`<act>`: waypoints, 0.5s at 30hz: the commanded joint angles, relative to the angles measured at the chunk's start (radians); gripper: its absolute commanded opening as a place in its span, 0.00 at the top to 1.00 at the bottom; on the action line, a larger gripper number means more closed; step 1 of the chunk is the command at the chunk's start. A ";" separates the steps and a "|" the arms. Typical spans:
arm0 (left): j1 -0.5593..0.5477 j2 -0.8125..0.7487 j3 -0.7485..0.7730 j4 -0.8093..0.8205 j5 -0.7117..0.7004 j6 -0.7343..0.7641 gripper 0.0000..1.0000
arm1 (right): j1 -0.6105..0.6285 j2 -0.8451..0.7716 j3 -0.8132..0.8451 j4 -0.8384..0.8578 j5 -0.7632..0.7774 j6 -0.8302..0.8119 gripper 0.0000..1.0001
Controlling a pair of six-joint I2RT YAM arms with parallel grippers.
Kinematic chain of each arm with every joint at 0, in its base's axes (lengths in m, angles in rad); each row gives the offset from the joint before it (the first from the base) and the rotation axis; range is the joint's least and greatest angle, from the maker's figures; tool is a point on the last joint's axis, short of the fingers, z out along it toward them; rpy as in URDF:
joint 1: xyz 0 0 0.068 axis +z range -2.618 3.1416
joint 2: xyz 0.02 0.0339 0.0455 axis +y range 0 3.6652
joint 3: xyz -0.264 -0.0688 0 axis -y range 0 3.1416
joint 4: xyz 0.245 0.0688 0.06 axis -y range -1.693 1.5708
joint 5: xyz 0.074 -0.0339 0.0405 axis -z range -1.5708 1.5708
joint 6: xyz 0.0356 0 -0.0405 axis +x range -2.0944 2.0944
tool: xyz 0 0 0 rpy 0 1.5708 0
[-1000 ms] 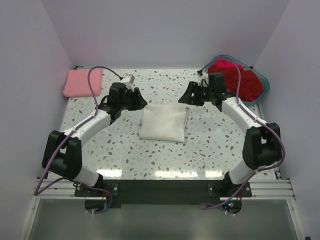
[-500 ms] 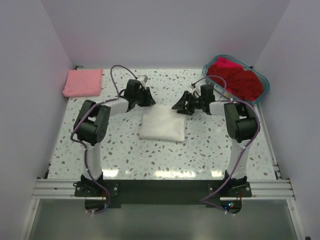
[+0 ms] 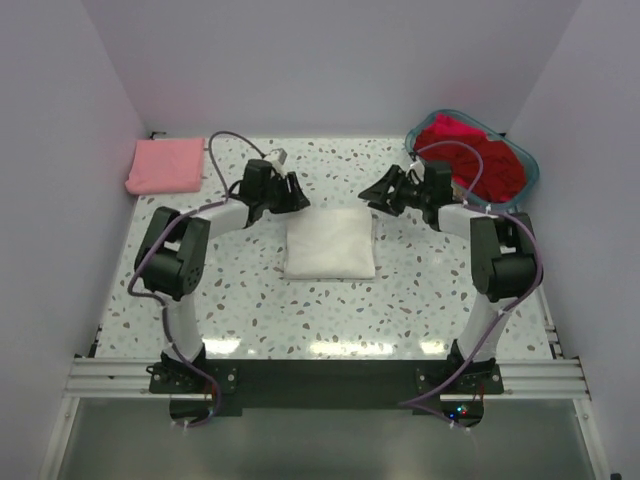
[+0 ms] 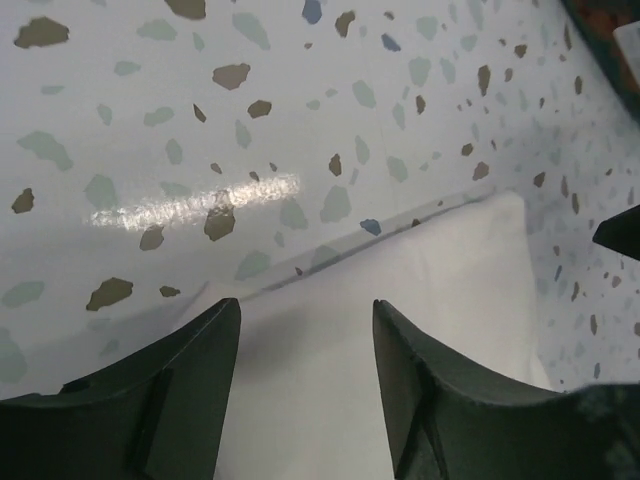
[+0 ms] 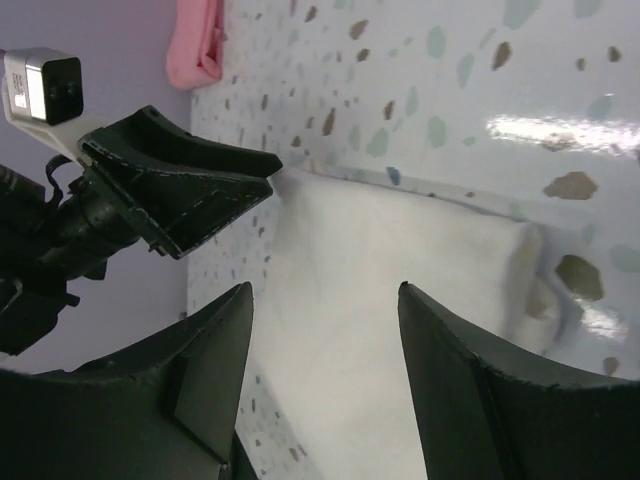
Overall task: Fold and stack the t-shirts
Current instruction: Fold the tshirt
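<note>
A folded white t-shirt [image 3: 330, 244] lies flat in the middle of the table; no print shows. It also shows in the left wrist view [image 4: 400, 300] and the right wrist view [image 5: 400, 270]. My left gripper [image 3: 297, 193] is open and empty, just above the shirt's far left corner. My right gripper [image 3: 377, 192] is open and empty, just above its far right corner. A folded pink t-shirt [image 3: 165, 165] lies at the far left. Red t-shirts [image 3: 480, 158] are heaped in the teal basket [image 3: 527, 168] at the far right.
The speckled table [image 3: 250, 300] is walled on the left, back and right. In the right wrist view the left gripper [image 5: 180, 190] shows across the white shirt and the pink shirt [image 5: 200, 40] lies beyond it.
Both arms have moved lower at the white shirt's far corners. The white shirt has shifted a little and lies squarer than before.
</note>
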 commanded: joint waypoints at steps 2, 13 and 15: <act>0.009 -0.246 -0.059 0.051 -0.033 -0.037 0.37 | 0.063 -0.156 -0.079 0.195 -0.033 0.144 0.37; -0.181 -0.525 -0.430 0.054 -0.025 -0.123 0.65 | 0.252 -0.207 -0.374 0.444 -0.011 0.305 0.43; -0.189 -0.513 -0.516 0.112 -0.010 -0.147 0.68 | 0.250 -0.164 -0.438 0.482 -0.019 0.297 0.46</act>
